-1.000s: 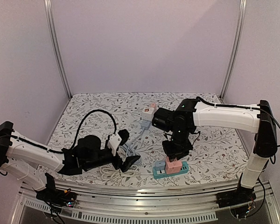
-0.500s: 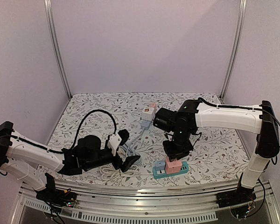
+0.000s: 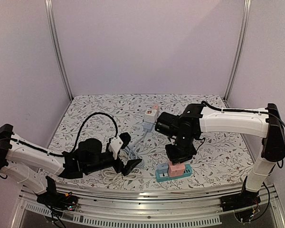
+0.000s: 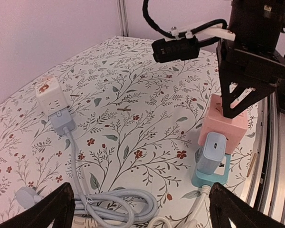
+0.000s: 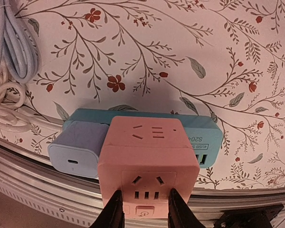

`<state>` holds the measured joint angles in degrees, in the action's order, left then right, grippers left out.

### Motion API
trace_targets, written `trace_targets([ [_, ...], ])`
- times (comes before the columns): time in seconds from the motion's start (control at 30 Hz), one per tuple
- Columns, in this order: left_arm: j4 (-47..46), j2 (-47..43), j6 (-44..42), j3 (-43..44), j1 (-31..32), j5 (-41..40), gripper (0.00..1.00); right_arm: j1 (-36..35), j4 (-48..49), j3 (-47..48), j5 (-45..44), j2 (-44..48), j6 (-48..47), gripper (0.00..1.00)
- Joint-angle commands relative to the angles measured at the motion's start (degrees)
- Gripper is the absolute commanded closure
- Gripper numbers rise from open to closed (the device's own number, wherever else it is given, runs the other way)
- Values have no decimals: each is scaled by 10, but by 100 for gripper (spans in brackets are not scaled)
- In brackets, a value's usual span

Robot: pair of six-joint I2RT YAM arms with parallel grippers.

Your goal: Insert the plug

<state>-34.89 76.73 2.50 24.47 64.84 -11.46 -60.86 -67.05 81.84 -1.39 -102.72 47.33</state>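
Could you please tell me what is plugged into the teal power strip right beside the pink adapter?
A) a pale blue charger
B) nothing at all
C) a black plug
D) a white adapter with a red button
A: the right wrist view shows a pale blue charger standing on the teal power strip right next to the pink adapter.

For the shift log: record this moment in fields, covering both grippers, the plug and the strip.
right gripper: partly open, fingertips at top of pink cube adapter
pink cube adapter: standing on teal power strip, beside blue-grey charger
seating: cannot tell if fully in
left gripper: open, above coiled cable, holding nothing
elsewhere: white cube adapter farther back
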Motion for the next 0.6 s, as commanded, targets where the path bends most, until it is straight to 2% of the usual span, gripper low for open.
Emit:
trace_targets([
  [0.0, -14, -8, -9, -9, -7, -6, 2, -15, 0, -39, -8, -57, 1, 68],
  [0.2, -21, -3, -9, -8, -7, -3, 2, -15, -18, 6, -21, -27, -28, 59],
  [0.37, -21, -6, -8, -10, -7, -2, 2, -14, -88, 92, -68, -4, -50, 54],
  [0.57, -22, -9, -8, -12, -7, -2, 2, -4, -122, 179, -99, 26, -79, 40],
])
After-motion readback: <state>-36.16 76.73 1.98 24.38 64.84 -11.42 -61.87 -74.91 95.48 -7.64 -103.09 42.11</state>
